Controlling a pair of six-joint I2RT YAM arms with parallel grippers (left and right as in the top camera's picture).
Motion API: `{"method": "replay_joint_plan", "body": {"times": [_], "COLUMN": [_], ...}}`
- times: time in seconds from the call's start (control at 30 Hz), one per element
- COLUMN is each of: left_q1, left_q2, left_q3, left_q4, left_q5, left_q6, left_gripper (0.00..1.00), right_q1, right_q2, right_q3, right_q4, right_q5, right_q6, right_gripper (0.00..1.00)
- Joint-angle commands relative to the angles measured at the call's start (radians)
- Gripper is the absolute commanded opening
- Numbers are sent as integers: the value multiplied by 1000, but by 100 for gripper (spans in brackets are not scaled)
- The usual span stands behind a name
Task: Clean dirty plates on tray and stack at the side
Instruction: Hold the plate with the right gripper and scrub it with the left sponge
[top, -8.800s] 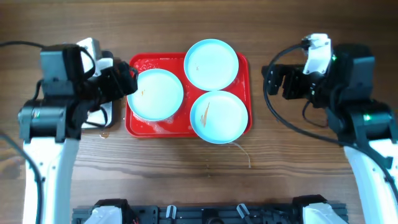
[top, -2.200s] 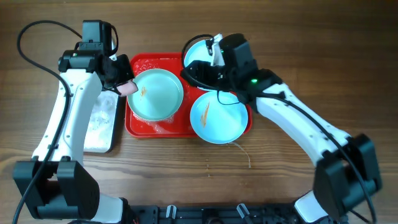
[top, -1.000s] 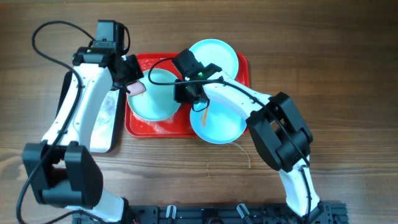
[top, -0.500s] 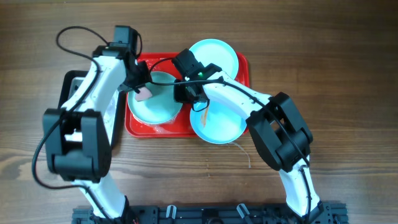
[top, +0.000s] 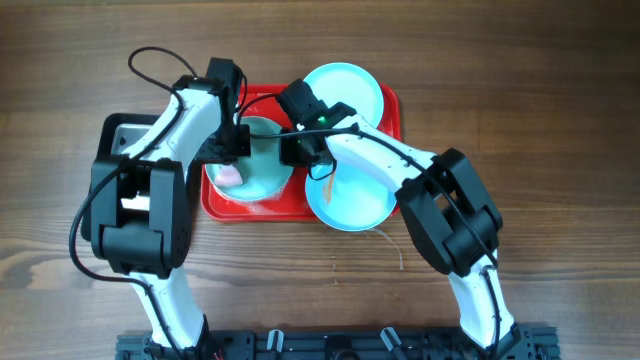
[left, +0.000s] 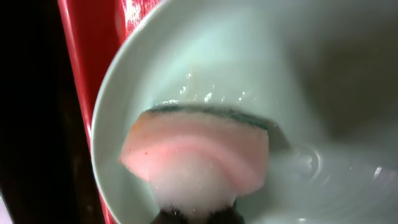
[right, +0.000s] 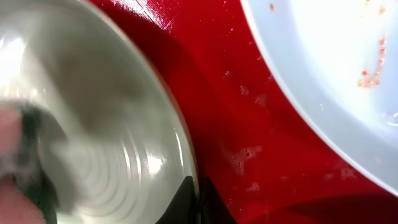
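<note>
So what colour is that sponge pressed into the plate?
Pink sponge, with a thin dark green edge; clearest in the left wrist view.

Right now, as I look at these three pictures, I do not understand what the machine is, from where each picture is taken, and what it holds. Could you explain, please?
These are two robot arms at a wooden table, and each arm ends in a two-finger gripper. The wide picture comes from a camera above the table. The two close pictures come from a camera on each wrist.

On the table lies a red tray that carries three pale turquoise plates. The left gripper is shut on a pink sponge, which is pressed into the left plate. The right gripper is shut on the rim of that same plate. No gripper is on the far plate or on the near plate, which shows a brownish streak.
</note>
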Motion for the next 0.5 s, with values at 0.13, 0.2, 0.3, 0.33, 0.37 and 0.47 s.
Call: {"method": "replay_joint_plan", "body": {"times": [0.13,0.2,0.3,0.33,0.37,0.47], "left_q1": [0,-1,-1,0,-1,0], "left_q2": [52,75,105,105,105,105], "left_q3": [-80,-95,-95,-95,-93,-63], "left_q4": [338,334,221,166,130,-10], "left_q5": [8,63,132,134,145,268], "left_q6": [-38,-37,-60,-90,-94,-93], "left_gripper": [4,4,4,4,4,4], "right_q1": [4,4,4,4,4,4], "right_q2": [21,21,21,21,21,21], "right_q3": [17,17,17,17,17,17], "right_q4": [-5,-4,-5,-5,-5,-5], "right_q5": [-17,-17,-17,-18,-18,-21], "right_q6": [-14,-14,-15,-18,-18,-18], "right_gripper": [4,4,4,4,4,4]}}
